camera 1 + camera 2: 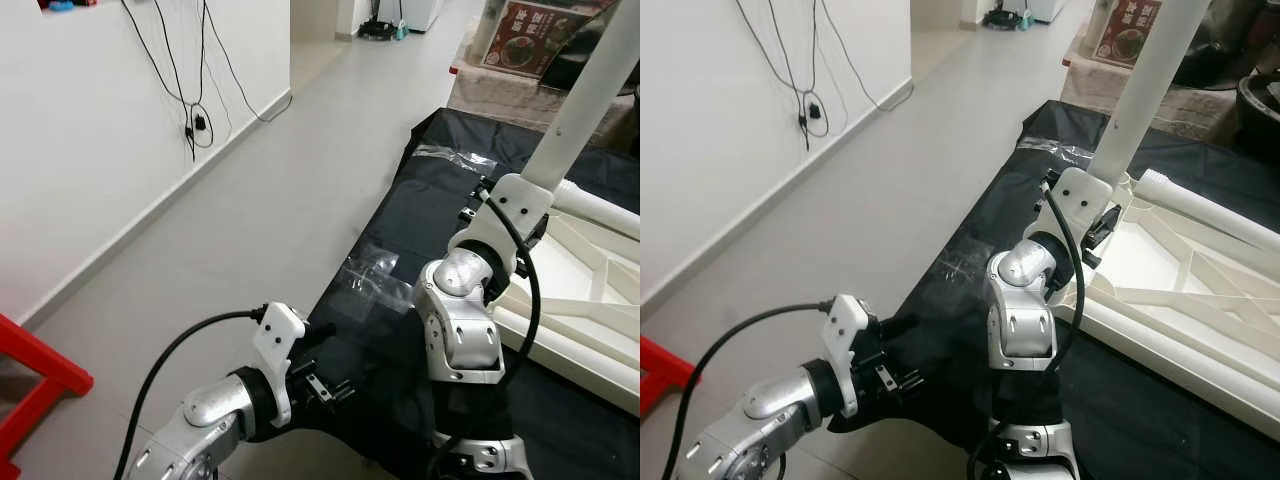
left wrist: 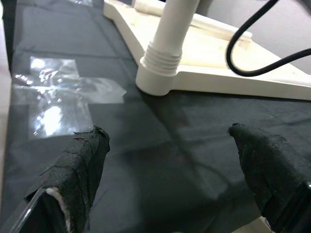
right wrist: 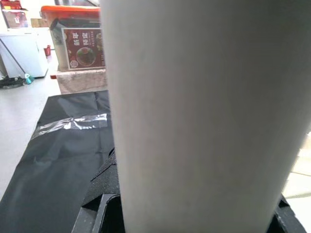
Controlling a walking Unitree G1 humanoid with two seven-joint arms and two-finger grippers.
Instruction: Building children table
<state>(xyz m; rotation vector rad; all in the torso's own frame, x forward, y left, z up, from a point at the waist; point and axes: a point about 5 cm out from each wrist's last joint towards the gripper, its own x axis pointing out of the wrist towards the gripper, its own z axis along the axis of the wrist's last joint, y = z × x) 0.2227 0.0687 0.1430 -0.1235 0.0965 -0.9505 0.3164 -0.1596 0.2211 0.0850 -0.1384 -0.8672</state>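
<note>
One white leg [image 1: 1145,85] clenched in our right gripper [image 1: 1090,215], standing in the table frame [image 1: 1200,290].
Our left gripper [image 2: 170,179] hangs released over the black sheet [image 1: 400,330].

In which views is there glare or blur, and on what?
Left wrist view: bright glare on the clear tape on the black sheet; near fingertips soft. Right wrist view: the white leg is close and blurred. Eye views: even light, sharp, faint sheen on tape.
</note>
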